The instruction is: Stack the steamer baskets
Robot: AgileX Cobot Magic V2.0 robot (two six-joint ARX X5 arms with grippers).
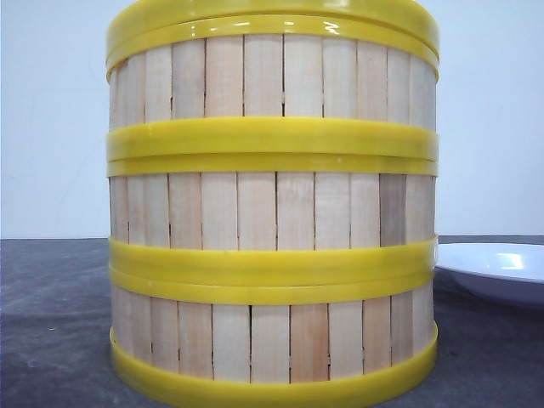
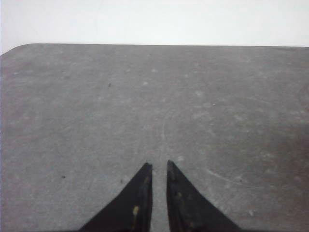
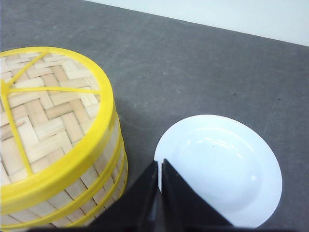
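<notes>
1. Only the grippers show of the robot; the front view shows no part of it.
2. The left gripper has two black fingers, each a flat wedge that tapers from a broad base to a sharp tip.
3. The inner edges of these fingers run straight and nearly parallel.
4. Their matte surface is scuffed, with small yellowish specks and pale worn spots.
5. The right gripper has the same black, pointed, wedge-shaped fingers.
6. Its fingers look cleaner, evenly dark, with faint sheen along the edges.
7. No cables, screws or markings can be made out.
</notes>
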